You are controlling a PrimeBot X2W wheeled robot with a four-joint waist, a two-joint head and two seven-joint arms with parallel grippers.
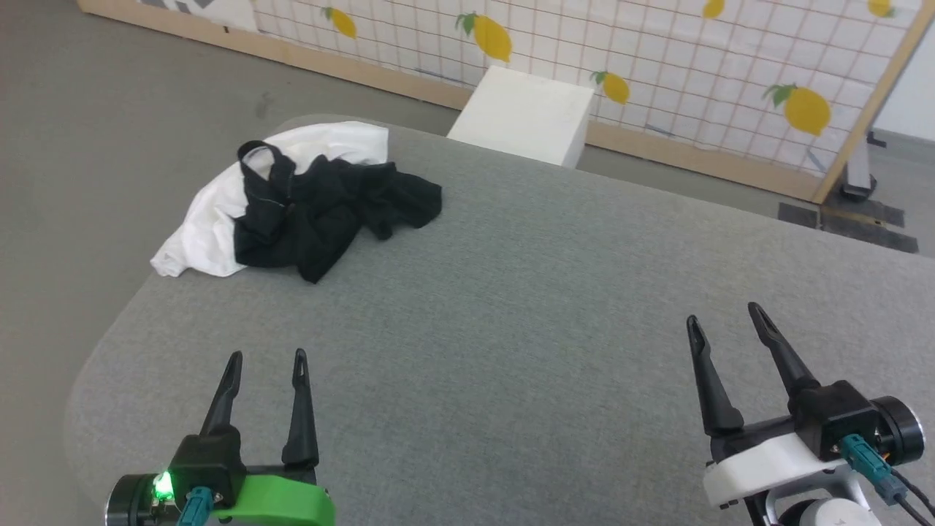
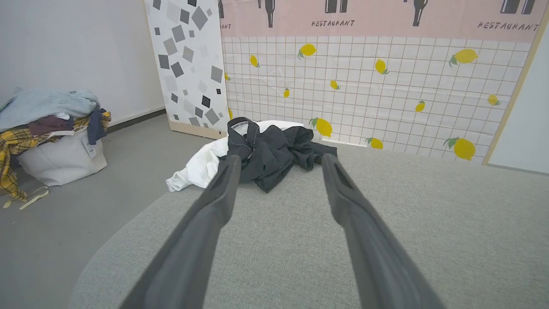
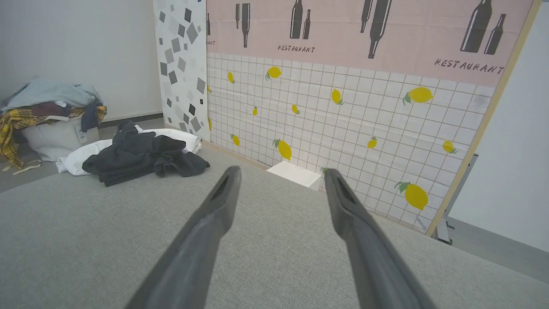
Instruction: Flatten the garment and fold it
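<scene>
Left gripper (image 1: 266,356): raised over the near-left part of the grey tabletop (image 1: 526,307), fingers spread, nothing between them, pointing toward the far edge. Right gripper (image 1: 723,314): near-right, fingers likewise spread and empty, angled slightly leftward. Garment (image 1: 314,204): crumpled heap at the far-left corner, a black collared one bunched over a separate white one, white cloth reaching the rounded left edge. It is well apart from both grippers, with broad bare surface between. White box (image 1: 522,113): just beyond the far edge, before a lemon-print panel (image 1: 657,66).
</scene>
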